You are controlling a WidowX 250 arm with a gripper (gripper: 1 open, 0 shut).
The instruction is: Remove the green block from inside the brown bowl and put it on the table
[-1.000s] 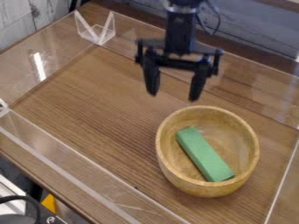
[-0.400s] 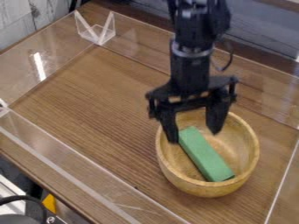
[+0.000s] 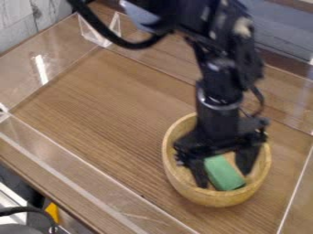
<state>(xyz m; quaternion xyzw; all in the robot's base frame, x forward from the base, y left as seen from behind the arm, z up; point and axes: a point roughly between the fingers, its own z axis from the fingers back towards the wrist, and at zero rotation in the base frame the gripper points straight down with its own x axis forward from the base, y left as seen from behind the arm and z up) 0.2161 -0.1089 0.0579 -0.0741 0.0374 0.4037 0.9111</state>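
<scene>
Inspector: Operator, your gripper (image 3: 222, 164) is spread wide over the bowl; the green block (image 3: 224, 173) lies beneath it, inside the brown bowl (image 3: 188, 187). Step judged: pre-grasp
Operator: Next move?
Inspector: Lower, then close on the block's long sides. Bowl wall surrounds your fingers; clear it before reaching the table (image 3: 91, 110) beyond

The dark robot arm with its black multi-jointed gripper (image 3: 224, 160) is coming down and nearer, leaving the bare tabletop behind the round light-brown wooden bowl (image 3: 184, 187) and reaching over it. Its spread fingers are now flanking the flat matte-green rectangular block (image 3: 224, 174), partly covering the bowl's interior.
</scene>
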